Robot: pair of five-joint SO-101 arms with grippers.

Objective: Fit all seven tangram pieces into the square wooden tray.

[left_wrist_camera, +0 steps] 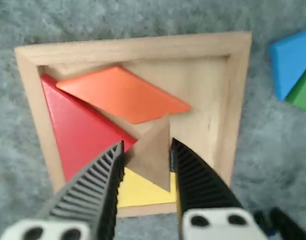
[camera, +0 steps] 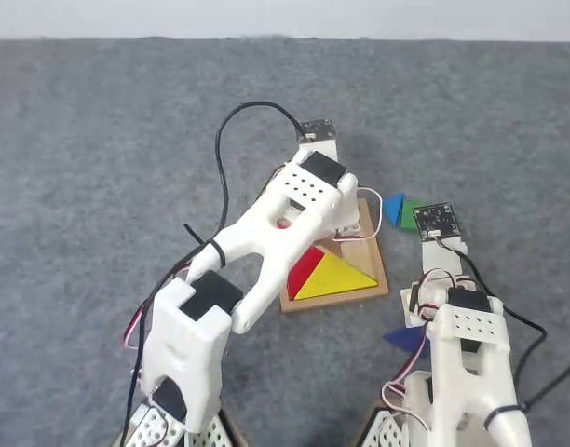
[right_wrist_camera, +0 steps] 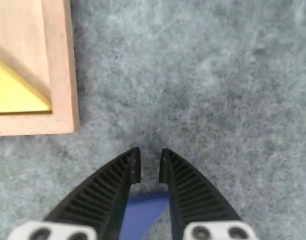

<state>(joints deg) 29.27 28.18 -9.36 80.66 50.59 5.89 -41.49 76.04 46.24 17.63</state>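
The square wooden tray [left_wrist_camera: 133, 45] holds a red triangle [left_wrist_camera: 78, 125], an orange parallelogram [left_wrist_camera: 120, 92] and a yellow triangle [left_wrist_camera: 138, 192]. My left gripper [left_wrist_camera: 146, 147] hangs over the tray's middle, shut on a plain brown triangle [left_wrist_camera: 154, 160] held tilted above the yellow piece. In the high view the left arm covers much of the tray [camera: 336, 298]. My right gripper [right_wrist_camera: 149, 165] hovers open over the carpet just off the tray's near right corner [right_wrist_camera: 63, 125], nothing between its tips. A dark blue piece [right_wrist_camera: 143, 215] lies on the carpet beneath it.
A light blue piece [camera: 394, 209] and a green piece [camera: 412, 212] lie together on the grey carpet beyond the tray's far right corner. The dark blue piece [camera: 401, 337] sits beside the right arm. Open carpet spreads to the left and far side.
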